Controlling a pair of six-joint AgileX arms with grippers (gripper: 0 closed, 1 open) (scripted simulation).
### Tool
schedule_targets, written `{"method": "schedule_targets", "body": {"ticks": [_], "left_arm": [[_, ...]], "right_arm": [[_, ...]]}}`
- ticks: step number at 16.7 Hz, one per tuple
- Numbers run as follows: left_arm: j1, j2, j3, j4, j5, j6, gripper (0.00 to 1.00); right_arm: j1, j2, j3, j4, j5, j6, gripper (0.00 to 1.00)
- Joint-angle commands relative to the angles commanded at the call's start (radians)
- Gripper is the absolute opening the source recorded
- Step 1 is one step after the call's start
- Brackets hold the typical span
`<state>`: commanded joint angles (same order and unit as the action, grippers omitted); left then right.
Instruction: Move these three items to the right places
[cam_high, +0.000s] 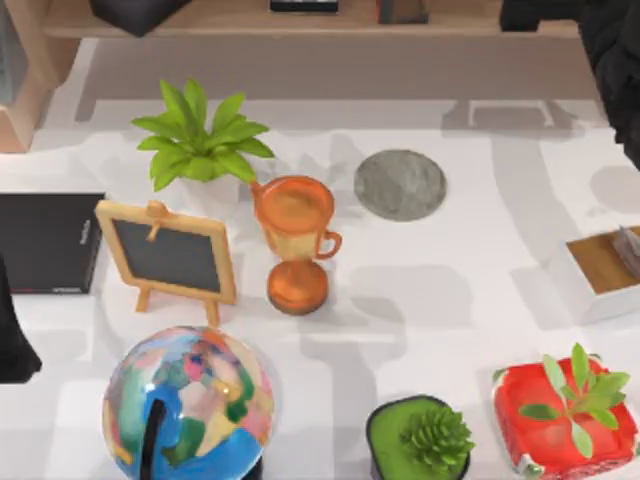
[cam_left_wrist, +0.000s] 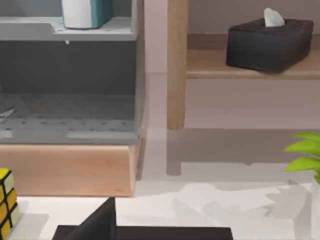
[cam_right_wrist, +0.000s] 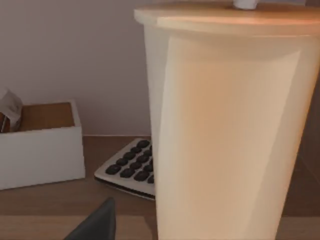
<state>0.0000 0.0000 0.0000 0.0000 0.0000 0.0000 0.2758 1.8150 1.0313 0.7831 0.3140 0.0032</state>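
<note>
The tan bubble-tea cup (cam_right_wrist: 225, 130) looms very close in the right wrist view, upright on a wooden shelf with its straw stub (cam_right_wrist: 245, 4) at the lid. My right gripper (cam_right_wrist: 160, 227) is open; one dark finger (cam_right_wrist: 95, 225) shows apart from the cup's side. The light-blue book (cam_left_wrist: 85, 12) stands on a grey shelf far behind my open left gripper (cam_left_wrist: 160, 231). The grey coaster disc (cam_high: 400, 185) lies at the table's back middle. The black book (cam_high: 45, 243) lies flat at the left edge.
A chalkboard (cam_high: 172, 255), orange trophy (cam_high: 295, 240), leafy plant (cam_high: 200, 140), globe (cam_high: 190, 405), succulent pot (cam_high: 420, 440) and red planter (cam_high: 565, 415) crowd the table. A white box (cam_high: 600, 275) sits right. A calculator (cam_right_wrist: 127, 167) lies beside the cup.
</note>
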Motion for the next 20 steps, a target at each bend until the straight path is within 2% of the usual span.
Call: {"method": "schedule_targets", "body": {"ticks": [10, 16, 20], "left_arm": [[0.0, 0.0, 0.0, 0.0, 0.0, 0.0, 1.0], [0.0, 0.0, 0.0, 0.0, 0.0, 0.0, 1.0], [0.0, 0.0, 0.0, 0.0, 0.0, 0.0, 1.0]], "right_arm": [[-0.045, 0.238, 0.344, -0.099, -0.045, -0.001, 1.0], [-0.05, 0.26, 0.375, -0.11, -0.05, -0.001, 1.0], [-0.05, 0.26, 0.375, -0.11, -0.05, -0.001, 0.7]]}}
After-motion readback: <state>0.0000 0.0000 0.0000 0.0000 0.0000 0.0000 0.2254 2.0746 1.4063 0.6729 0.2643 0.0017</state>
